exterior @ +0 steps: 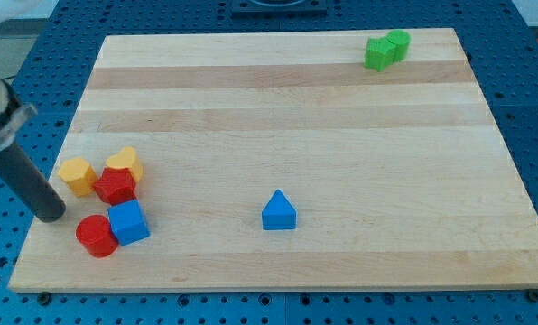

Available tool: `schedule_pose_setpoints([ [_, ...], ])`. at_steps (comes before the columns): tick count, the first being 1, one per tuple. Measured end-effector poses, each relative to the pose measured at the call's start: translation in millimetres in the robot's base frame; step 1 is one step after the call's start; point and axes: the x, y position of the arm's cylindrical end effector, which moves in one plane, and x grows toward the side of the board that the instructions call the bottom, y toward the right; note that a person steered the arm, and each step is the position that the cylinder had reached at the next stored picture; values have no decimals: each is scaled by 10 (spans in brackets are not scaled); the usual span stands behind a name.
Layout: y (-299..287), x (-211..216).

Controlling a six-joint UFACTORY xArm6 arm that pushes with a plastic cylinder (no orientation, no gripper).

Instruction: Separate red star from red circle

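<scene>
The red star (115, 186) lies at the view's lower left of the wooden board (287, 108), pressed between two yellow blocks and a blue cube. The red circle (96, 236) sits just below it, touching the blue cube (128, 222). My tip (51, 217) rests on the board at the view's left of this cluster, a short gap from the red circle and below the left yellow block.
Two yellow blocks (76, 175) (125, 163) flank the red star at its upper left and top. A blue triangle (278, 211) lies alone at the lower middle. Two green blocks (378, 52) (398, 43) touch each other at the top right.
</scene>
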Motion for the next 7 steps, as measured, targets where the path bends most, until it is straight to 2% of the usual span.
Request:
schedule_pose_setpoints([
  [1, 593, -375],
  [2, 1385, -405],
  [3, 1517, -405],
  [6, 604, -137],
  [7, 834, 44],
])
